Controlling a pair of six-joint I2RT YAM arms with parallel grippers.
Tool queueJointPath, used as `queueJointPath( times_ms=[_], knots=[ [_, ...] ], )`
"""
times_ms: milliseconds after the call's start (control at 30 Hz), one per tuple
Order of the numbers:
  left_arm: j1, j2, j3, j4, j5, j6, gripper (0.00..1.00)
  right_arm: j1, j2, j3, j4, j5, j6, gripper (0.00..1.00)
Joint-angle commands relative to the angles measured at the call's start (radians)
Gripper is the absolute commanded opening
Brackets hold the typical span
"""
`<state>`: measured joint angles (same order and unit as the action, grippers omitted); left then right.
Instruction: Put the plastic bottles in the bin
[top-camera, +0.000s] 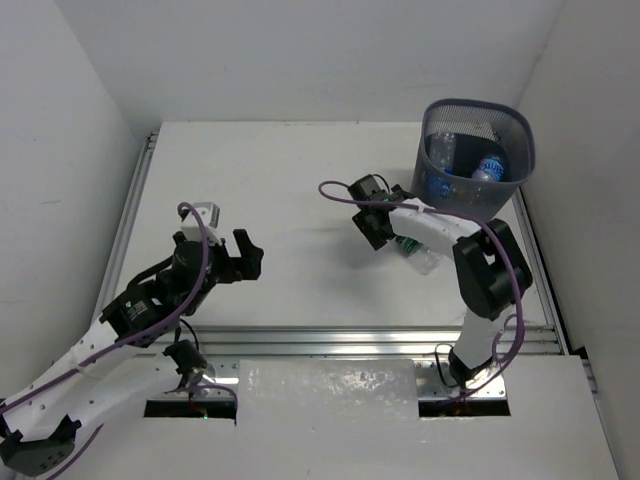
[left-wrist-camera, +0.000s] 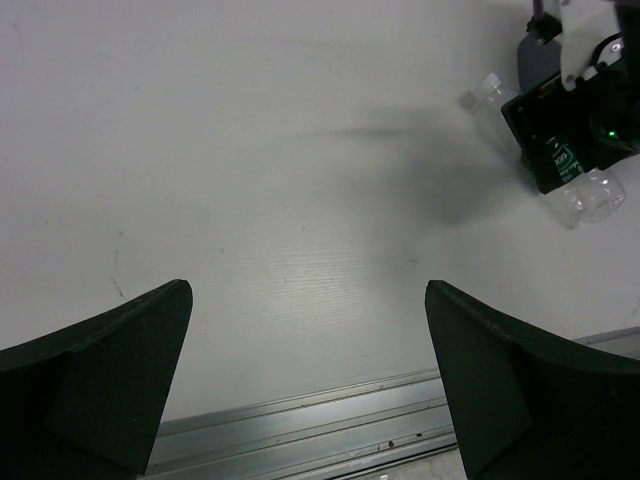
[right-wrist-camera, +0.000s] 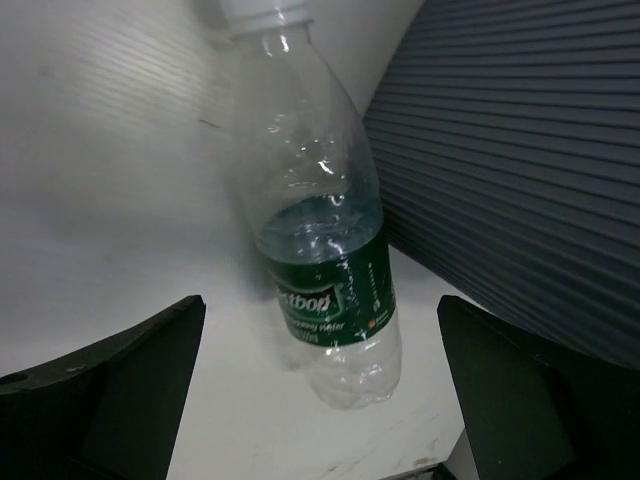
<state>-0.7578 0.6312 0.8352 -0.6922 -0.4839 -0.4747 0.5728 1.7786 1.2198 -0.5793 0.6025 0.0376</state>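
Note:
A clear bottle with a green label (right-wrist-camera: 325, 260) lies on the white table beside the bin's wall (right-wrist-camera: 520, 150). My right gripper (right-wrist-camera: 320, 390) is open, with its jaws wide on either side of the bottle's base end and not touching it. In the top view the right gripper (top-camera: 372, 215) hovers left of the bin (top-camera: 520, 150), and the bottle (top-camera: 420, 255) is partly hidden under the arm. Clear blue-labelled bottles (top-camera: 490, 167) lie inside the bin. My left gripper (top-camera: 250, 255) is open and empty over bare table. The left wrist view shows the same bottle (left-wrist-camera: 580, 190) far right.
A metal rail (top-camera: 350, 335) runs along the table's near edge and another (top-camera: 135, 210) along the left side. White walls enclose the table at the back and on both sides. The right arm's elbow (top-camera: 490, 265) stands near the bin.

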Motion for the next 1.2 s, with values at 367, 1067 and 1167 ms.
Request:
queueJointPath(
  times_ms=[367,1067,1167],
  knots=[
    [0.002,-0.008,0.001,0.053,0.027,0.022,1.0,-0.03,0.159,-0.023,0.142,-0.092,0.018,0.49],
    [0.002,-0.025,-0.004,0.056,0.028,0.021,1.0,-0.46,-0.273,0.66,-0.019,-0.392,0.09,0.34],
    [0.002,-0.022,-0.002,0.056,0.033,0.025,1.0,-0.522,-0.214,0.676,-0.068,-0.397,0.1,0.49]
  ],
)
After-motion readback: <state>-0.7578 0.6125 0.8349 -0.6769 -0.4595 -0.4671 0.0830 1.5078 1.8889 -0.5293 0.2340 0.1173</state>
